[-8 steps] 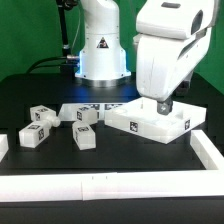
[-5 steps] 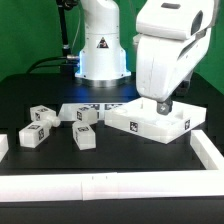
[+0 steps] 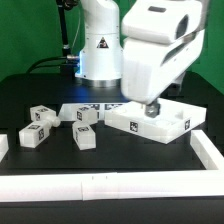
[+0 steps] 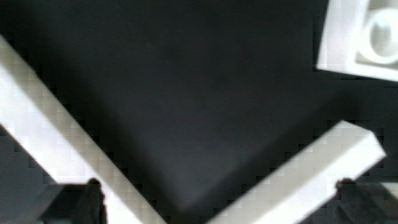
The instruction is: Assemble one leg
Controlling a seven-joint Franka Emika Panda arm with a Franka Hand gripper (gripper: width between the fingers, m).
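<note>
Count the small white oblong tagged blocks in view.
4 white oblong tagged blocks: two at the exterior view's left, rear and front; two nearer the middle, rear and front. The arm may hide others.

Exterior view bright, even; white arm housing above gripper glary, soft-edged. Wrist view blurry throughout; black table beyond gripper dim, matte.

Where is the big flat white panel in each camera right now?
Exterior view: the panel lies on the exterior view's right, below the gripper.
Wrist view: only one corner of the panel, with a round socket, shows at the picture's edge.
Shared landmark: the black tabletop that borders it.
</note>
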